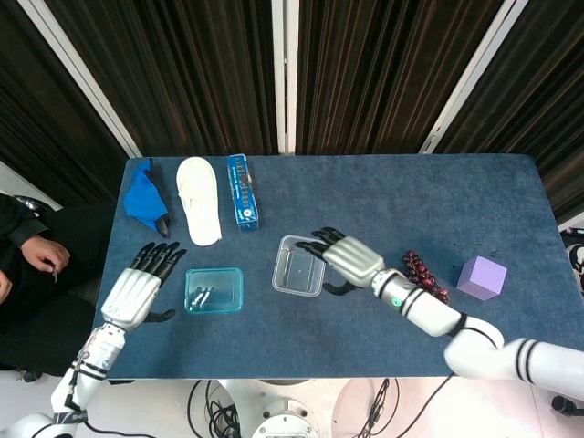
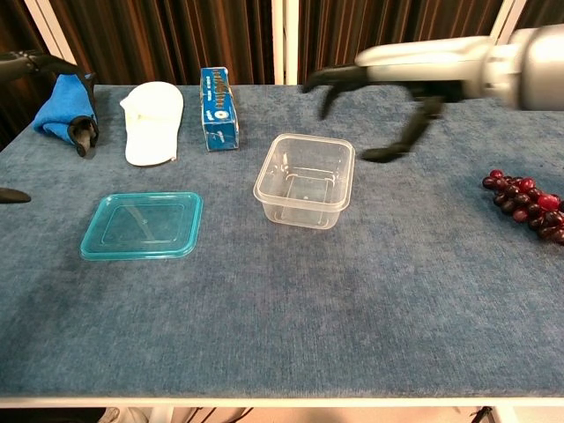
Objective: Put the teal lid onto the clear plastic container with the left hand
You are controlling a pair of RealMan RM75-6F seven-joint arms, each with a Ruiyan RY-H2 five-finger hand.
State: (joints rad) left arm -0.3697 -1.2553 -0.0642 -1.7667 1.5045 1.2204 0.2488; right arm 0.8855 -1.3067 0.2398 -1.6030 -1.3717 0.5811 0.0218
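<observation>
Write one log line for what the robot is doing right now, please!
left hand: open, beside lid, not touching | right hand: open, over container | lid: flat on table, not on container

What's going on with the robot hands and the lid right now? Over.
Left hand open, beside teal lid, not touching. Lid flat on table, off clear container. Right hand open, fingers over container's right rim, possibly in the way.

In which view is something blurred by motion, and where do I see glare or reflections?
Chest view: the right hand above the clear container is smeared by motion, while the table things stay sharp. Head view: the right hand is sharper, and the teal lid carries a pale reflection on its surface.
</observation>
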